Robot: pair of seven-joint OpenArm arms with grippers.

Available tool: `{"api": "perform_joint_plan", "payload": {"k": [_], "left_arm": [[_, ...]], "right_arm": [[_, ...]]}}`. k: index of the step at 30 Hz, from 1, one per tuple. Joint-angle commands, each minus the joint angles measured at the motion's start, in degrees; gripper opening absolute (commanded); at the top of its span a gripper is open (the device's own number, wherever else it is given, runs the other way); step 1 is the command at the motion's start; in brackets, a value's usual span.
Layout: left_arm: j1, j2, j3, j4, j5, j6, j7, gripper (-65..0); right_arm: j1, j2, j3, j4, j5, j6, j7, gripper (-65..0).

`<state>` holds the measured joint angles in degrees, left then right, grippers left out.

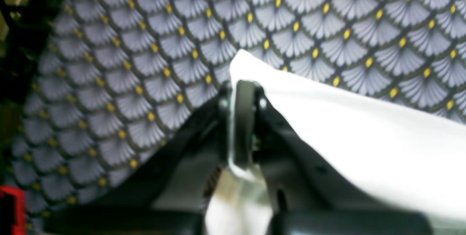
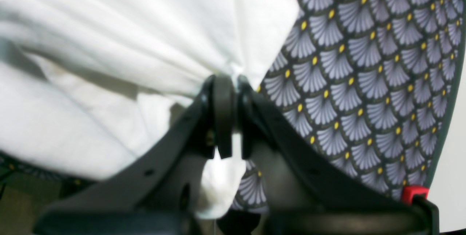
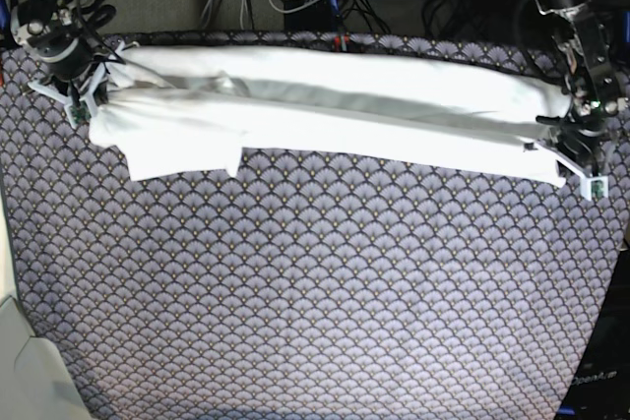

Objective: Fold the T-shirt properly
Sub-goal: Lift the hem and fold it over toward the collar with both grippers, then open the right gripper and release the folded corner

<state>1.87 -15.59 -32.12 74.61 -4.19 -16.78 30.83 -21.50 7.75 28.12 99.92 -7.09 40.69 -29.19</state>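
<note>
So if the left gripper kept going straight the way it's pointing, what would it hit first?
Beyond the T-shirt corner it already grips, the left gripper would probably meet the patterned tablecloth; depth is hard to judge.

A fan-patterned tablecloth (image 3: 315,302) carries the white T-shirt (image 3: 325,110), apparently stretched along its far edge.

Base view overhead, far, facing down on patterned table (image 3: 315,312), each wrist view close behind its own fingers, facing past fingertips, all sharing T-shirt (image 3: 325,105) ends
</note>
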Motion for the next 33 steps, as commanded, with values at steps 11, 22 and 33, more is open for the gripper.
{"api": "perform_joint_plan", "payload": {"k": [11, 22, 33], "left_arm": [[-0.9, -1.6, -0.3, -3.6, 0.4, 0.9, -1.2, -63.3], [1.3, -1.2, -0.3, -2.8, 0.4, 0.8, -1.1, -42.8], [2.3, -1.2, -0.7, -2.4, 0.4, -5.5, -0.7, -42.8]], "right_arm": [[0.0, 0.8, 0.8, 1.1, -0.3, -0.7, 0.2, -65.0], [-0.1, 0.8, 1.3, 1.1, -0.5, -0.7, 0.1, -36.6], [0.9, 1.2, 8.7, 1.1, -0.5, -0.7, 0.5, -33.5]]}}
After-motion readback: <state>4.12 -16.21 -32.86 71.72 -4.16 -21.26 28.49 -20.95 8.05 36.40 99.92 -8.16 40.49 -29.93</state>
